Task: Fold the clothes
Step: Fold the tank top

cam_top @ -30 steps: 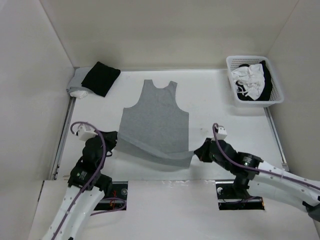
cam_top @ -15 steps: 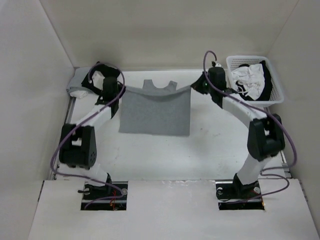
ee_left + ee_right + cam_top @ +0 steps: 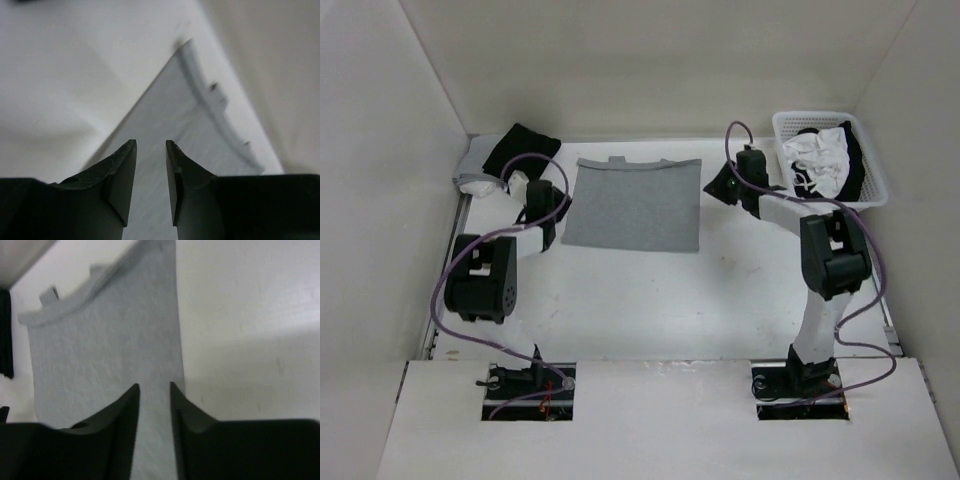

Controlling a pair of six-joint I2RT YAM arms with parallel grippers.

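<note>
the grey tank top (image 3: pixel 632 205) is lying flat on the white table (image 3: pixel 740 290), doubled over so it reads as a rough rectangle, sitting in the far half of the table about midway between the side walls. the strap ends poke out a bit along its far edge. the left gripper (image 3: pixel 150 143) sits just off the top's left edge. in its wrist cam the two dark fingers are parted with a slim gap and nothing pinched in there, and you can see grey fabric through the gap. the right gripper (image 3: pixel 154 386) is just off the top's far right corner, jaws also apart and empty, over the spot where the right edge of the fabric meets bare table. both wrist views are kinda blurry, so i can't tell whether the fingertips touch the cloth. both arms are stretched well out from their bases. in the far right corner there's a white plastic basket (image 3: pixel 835 206) with white and black garments (image 3: pixel 818 160) piled in it, well apart from the top. the far left corner has a black cloth (image 3: pixel 523 155) resting on something pale, near the left arm but not touching the tank top.
</note>
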